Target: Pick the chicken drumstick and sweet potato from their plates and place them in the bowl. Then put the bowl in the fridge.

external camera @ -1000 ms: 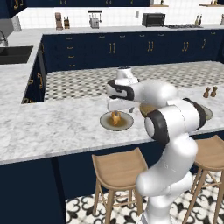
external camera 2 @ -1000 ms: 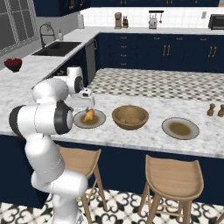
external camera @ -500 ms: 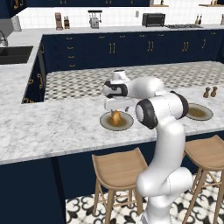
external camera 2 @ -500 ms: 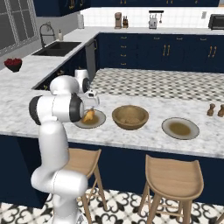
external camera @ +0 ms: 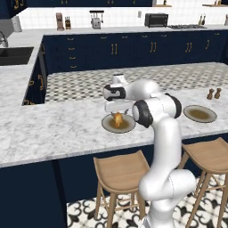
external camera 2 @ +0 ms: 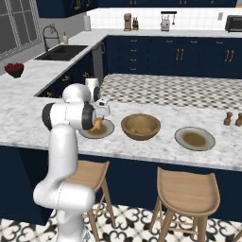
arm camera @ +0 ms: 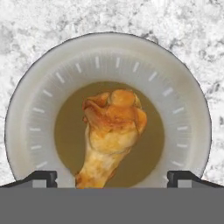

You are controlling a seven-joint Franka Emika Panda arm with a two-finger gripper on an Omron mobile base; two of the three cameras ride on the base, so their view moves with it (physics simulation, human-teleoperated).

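1. Left base view: gripper (external camera: 116, 110) is hanging just above the drumstick (external camera: 117, 119), which is lying on the near plate (external camera: 108, 125); the second plate (external camera: 200, 114) is sitting well apart.
2. Right base view: bowl (external camera 2: 140, 126) is sitting between both plates on the counter (external camera 2: 28, 123).
3. Hand view: fingertips (arm camera: 43, 177) are standing wide apart, clamping nothing; drumstick is lying centred on the plate.
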